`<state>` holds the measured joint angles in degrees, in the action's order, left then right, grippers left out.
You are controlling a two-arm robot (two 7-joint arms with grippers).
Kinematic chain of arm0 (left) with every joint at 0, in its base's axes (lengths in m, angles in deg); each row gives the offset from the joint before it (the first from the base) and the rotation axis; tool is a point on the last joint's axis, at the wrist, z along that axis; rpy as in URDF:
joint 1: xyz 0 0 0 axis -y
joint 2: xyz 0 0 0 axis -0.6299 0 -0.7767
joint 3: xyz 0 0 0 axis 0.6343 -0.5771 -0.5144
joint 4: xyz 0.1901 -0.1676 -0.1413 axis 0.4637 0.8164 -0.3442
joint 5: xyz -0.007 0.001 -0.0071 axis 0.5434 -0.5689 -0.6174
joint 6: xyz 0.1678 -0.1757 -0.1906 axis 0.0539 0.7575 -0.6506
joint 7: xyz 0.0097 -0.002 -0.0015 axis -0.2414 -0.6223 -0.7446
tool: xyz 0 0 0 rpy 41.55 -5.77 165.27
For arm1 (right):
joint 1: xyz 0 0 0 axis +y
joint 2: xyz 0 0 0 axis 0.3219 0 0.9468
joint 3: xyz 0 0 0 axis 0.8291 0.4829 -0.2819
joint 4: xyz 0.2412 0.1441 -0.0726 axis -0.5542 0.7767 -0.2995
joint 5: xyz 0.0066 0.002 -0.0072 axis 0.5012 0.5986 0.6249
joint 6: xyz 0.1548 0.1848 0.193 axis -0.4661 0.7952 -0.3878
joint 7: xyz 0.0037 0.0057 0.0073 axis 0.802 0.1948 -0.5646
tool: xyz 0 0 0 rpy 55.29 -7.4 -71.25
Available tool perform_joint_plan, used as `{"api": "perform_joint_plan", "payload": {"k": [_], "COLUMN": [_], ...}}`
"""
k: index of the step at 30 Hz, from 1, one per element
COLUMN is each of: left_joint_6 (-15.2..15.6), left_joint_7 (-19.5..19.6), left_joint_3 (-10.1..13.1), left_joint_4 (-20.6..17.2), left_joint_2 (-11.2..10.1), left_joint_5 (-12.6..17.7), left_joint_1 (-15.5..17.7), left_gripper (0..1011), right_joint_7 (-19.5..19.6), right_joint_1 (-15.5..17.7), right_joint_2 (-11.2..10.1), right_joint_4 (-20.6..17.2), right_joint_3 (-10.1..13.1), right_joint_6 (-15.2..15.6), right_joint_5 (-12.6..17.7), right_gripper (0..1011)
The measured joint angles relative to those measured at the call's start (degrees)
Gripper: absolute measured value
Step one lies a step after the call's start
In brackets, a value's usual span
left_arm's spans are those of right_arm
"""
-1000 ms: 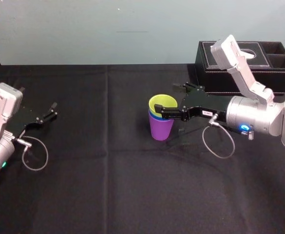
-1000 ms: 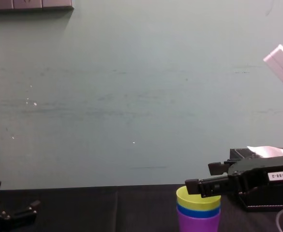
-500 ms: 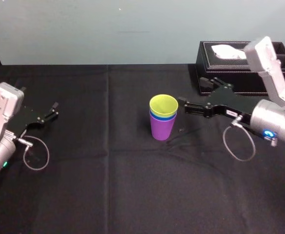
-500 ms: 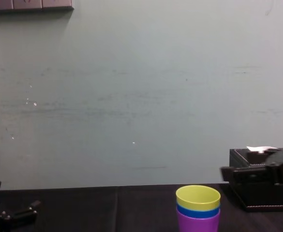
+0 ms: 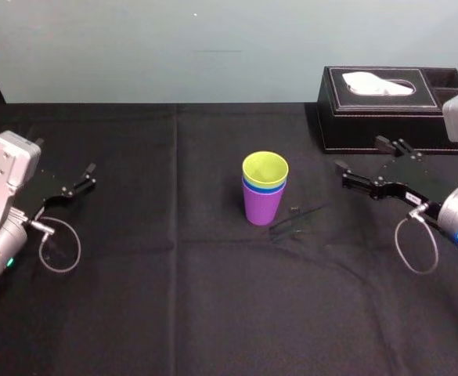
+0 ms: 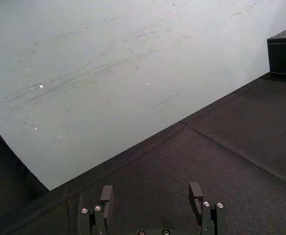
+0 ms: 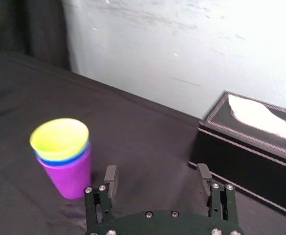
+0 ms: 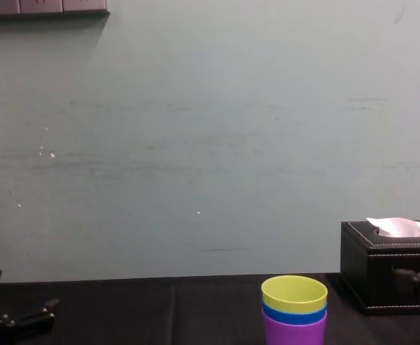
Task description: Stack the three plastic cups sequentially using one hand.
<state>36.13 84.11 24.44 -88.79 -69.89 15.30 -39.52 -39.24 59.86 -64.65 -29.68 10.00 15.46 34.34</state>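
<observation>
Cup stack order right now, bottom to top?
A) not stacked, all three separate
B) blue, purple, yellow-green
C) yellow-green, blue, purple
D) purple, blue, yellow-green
D: in the chest view the purple cup is at the bottom, the blue cup is nested in it, and the yellow-green cup sits on top. The right gripper is open and apart from the stack.
</observation>
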Motion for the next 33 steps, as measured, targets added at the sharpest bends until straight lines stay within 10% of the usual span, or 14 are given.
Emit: {"api": "perform_joint_plan", "payload": {"k": [33], "left_joint_6": [0.0], "left_joint_7": [0.0], "left_joint_3": [0.0], "left_joint_4": [0.0], "left_joint_2": [0.0], "left_joint_5": [0.0], "left_joint_1": [0.0], "left_gripper": [1011], "right_joint_7": [0.6], "right_joint_1": [0.6], "right_joint_2": [1.1], "right_joint_4": [2.6], "right_joint_3": [0.6], "right_joint_6": [-1.0], "right_joint_5": [-1.3], "right_gripper": [1000]}}
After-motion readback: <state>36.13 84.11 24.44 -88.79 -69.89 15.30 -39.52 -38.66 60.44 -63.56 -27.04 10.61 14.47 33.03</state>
